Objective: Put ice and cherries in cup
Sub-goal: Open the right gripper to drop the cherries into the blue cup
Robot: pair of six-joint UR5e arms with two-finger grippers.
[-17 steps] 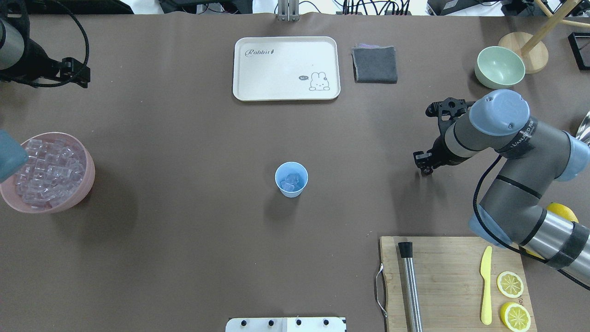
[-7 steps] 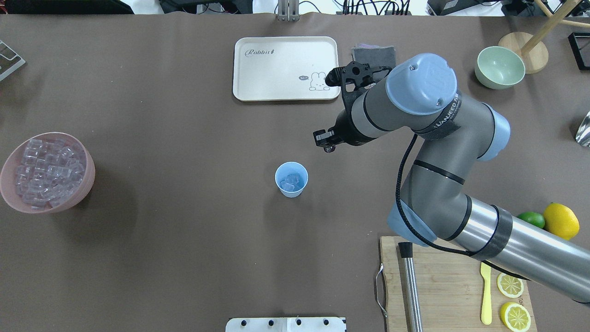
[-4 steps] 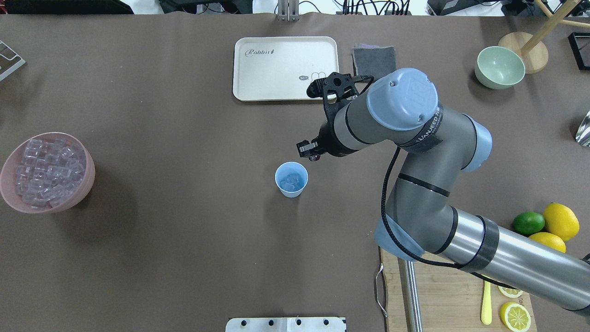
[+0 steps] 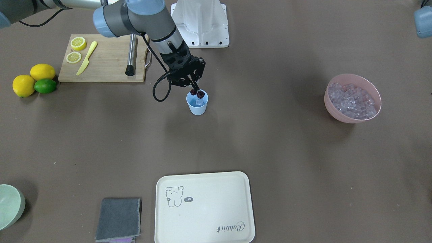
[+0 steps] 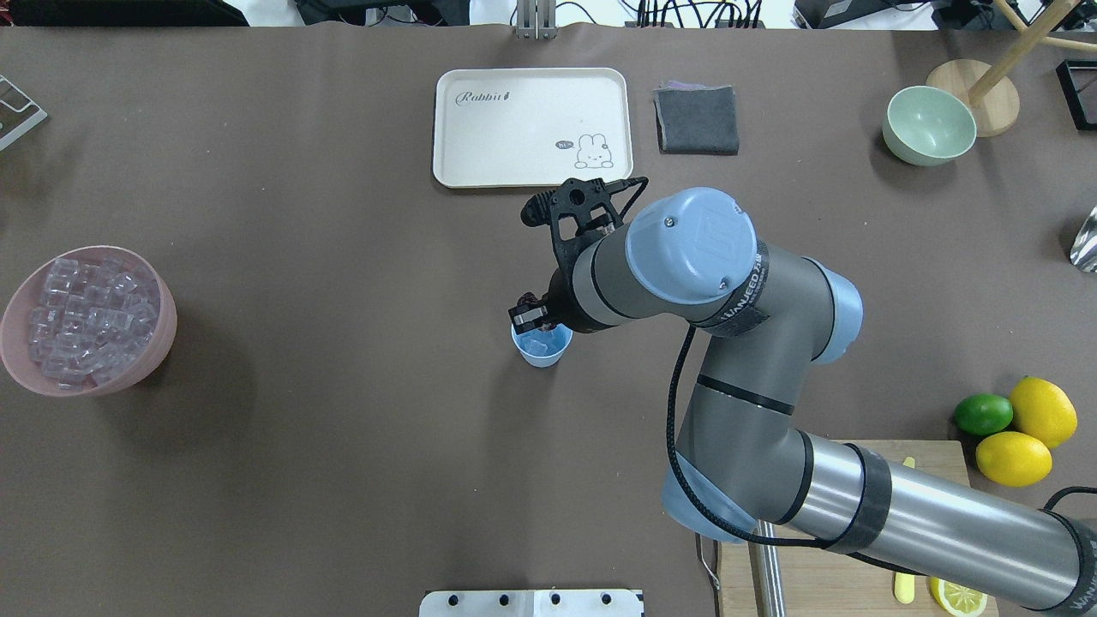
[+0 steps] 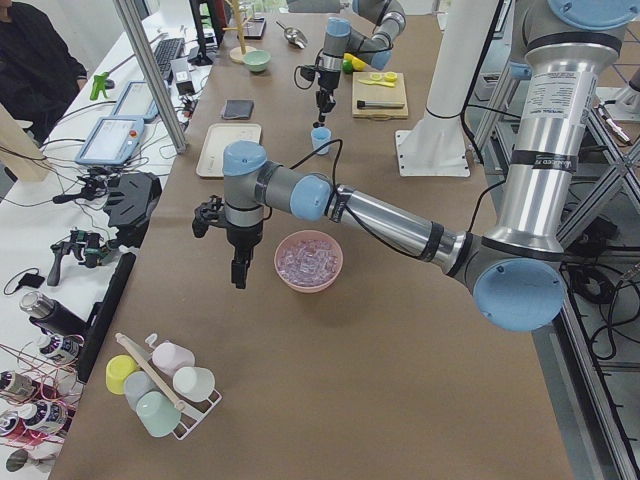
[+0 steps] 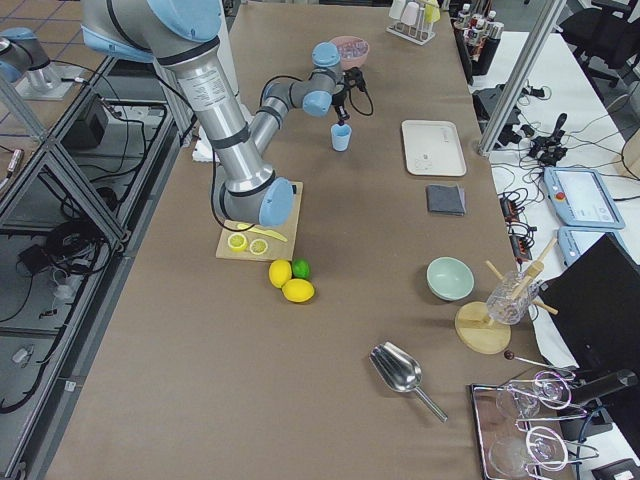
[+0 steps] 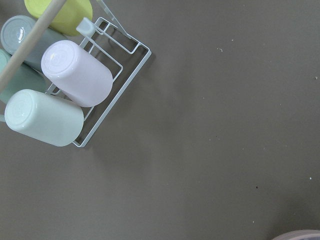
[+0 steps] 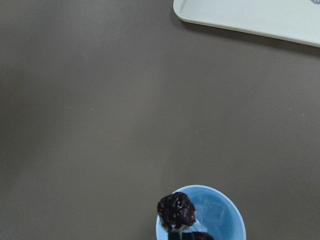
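The right gripper [image 4: 196,90] has swung in from two o'clock, jaws clamped on glossy dark cherries [image 9: 176,210] above the small light-blue plastic cup [image 4: 197,108] at table centre. The cup already holds clear ice cubes [image 9: 212,210], and the next move looks like centring and letting go.

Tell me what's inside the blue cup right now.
Clear ice cubes lie in the cup. The cherries, pinched in the right gripper, hang over its opening, seemingly above the rim. They hide part of the inside, so the whole bottom cannot be seen.
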